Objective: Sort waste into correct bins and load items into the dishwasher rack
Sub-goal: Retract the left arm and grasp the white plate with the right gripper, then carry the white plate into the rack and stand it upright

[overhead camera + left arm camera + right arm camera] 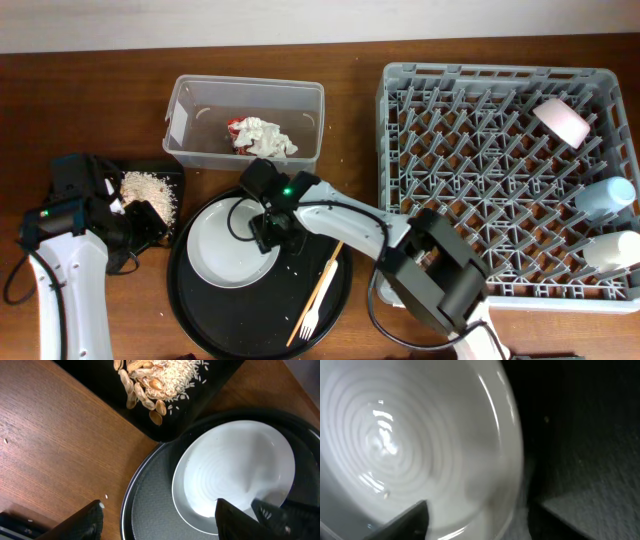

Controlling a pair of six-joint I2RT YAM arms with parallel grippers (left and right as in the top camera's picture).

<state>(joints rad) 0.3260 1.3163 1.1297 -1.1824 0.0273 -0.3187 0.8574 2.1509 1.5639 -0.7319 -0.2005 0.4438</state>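
The white plate [228, 248] lies on the large round black tray [195, 300]. My right gripper [272, 228] is open at the plate's right rim; in the right wrist view its fingers [477, 520] straddle the rim of the plate [395, 435], one over the plate and one outside. My left gripper [145, 225] is open and empty, with its fingers [160, 525] above the round tray's left edge, next to the plate [230, 470]. A white fork [312, 318] and a single chopstick lie on the round tray. The grey rack [480, 160] holds a pink bowl [562, 121], a blue cup [606, 195] and a white cup [612, 250].
The clear tub [200, 110] at the back holds white tissues [265, 138] and a red wrapper [234, 127]. The shallow black tray [170, 175] holds a beige crumbly heap [150, 190], which also shows in the left wrist view [160, 380]. My right arm crosses over the round tray.
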